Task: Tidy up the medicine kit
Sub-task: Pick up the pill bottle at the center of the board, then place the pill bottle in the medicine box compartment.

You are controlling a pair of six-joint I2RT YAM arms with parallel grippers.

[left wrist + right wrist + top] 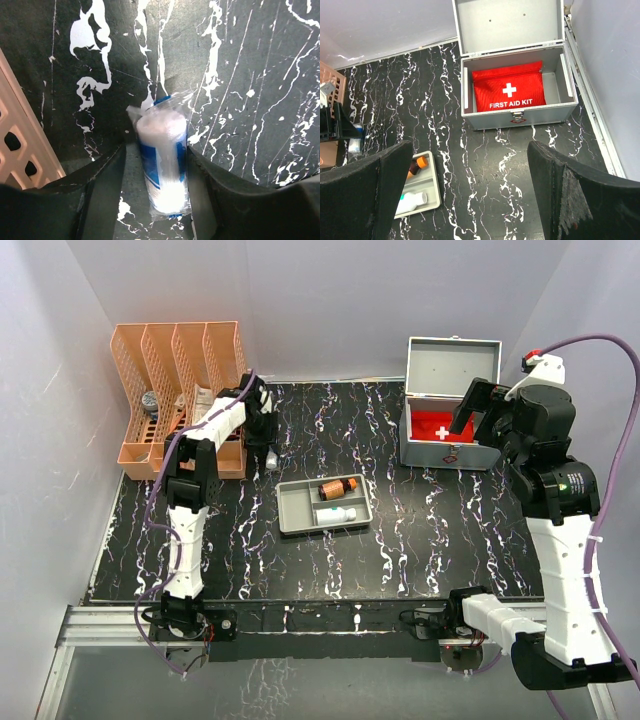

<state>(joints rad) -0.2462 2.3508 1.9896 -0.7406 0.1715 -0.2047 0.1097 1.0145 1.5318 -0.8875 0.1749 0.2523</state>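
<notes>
Left claw [156,152] half-open astride plastic-wrapped white-and-blue roll [162,167], seemingly not gripping | centre it between your pads [107,185]; squeeze gently | right claw [470,147] wide, empty

You can read one line of print: "FIRST AID KIT" in white capitals on the red pouch [490,92], just under a white cross [509,90]. That pouch lies inside the open medicine kit [485,116]. The blue print on the wrapped roll [162,165] is too blurred to read.
</notes>
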